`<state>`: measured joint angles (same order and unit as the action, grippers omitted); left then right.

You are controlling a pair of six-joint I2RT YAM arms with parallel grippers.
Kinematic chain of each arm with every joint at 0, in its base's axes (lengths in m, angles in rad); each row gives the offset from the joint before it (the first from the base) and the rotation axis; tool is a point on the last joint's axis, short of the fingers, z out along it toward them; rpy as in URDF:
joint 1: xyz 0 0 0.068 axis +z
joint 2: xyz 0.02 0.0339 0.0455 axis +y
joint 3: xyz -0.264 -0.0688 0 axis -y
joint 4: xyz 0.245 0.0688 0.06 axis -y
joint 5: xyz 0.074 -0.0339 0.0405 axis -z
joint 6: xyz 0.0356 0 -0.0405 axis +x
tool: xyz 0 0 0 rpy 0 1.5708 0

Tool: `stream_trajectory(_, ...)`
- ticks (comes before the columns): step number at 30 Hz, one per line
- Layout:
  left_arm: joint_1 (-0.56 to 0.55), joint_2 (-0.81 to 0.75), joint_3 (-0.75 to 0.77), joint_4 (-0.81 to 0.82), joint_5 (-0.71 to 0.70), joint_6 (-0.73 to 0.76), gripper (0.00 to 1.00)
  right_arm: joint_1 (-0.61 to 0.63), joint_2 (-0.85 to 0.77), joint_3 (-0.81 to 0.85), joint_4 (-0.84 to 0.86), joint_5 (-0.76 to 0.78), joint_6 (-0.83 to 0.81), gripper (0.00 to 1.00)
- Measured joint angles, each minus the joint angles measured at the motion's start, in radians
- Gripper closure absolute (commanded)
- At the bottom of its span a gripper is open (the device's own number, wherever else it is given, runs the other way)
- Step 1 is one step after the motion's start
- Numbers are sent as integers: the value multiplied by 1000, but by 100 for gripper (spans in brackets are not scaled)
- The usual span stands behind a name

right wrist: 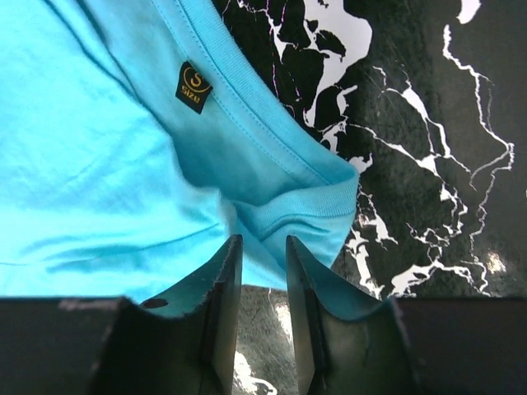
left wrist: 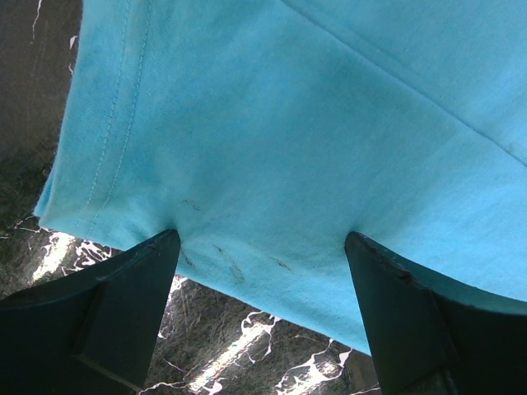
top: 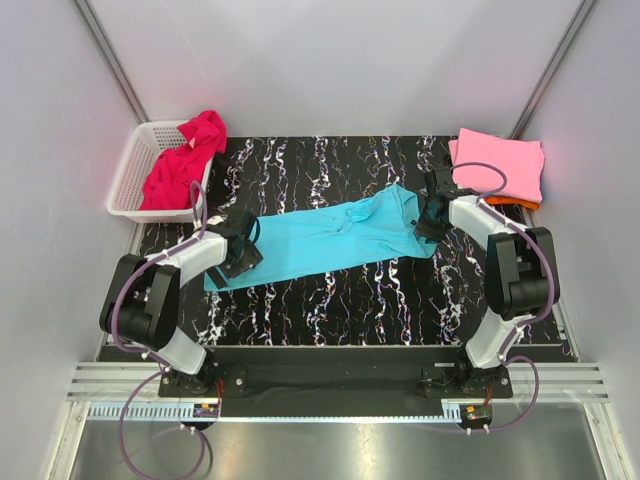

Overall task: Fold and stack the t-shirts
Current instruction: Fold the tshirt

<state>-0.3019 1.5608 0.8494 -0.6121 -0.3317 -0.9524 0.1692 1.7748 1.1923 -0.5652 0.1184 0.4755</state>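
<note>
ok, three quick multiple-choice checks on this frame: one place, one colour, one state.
1. Where is the magenta t-shirt? A in the white basket; B flat mid-table; C hanging off the near edge.
2. Colour of the top shirt on the far-right stack? A blue; B pink; C green.
3. The left gripper is: A shut on cloth; B out of view; C open at the turquoise t-shirt hem.
Answers: 1 A, it spills over the basket rim; 2 B, the folded cloth on top is pink; 3 C, its jaws stand wide apart at the hem.
</note>
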Motion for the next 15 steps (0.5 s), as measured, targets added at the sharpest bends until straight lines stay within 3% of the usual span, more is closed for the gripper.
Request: stream_trajectory(15, -13, 6, 6, -8, -6, -14, 9, 1, -21, -18, 22, -42, -18, 66)
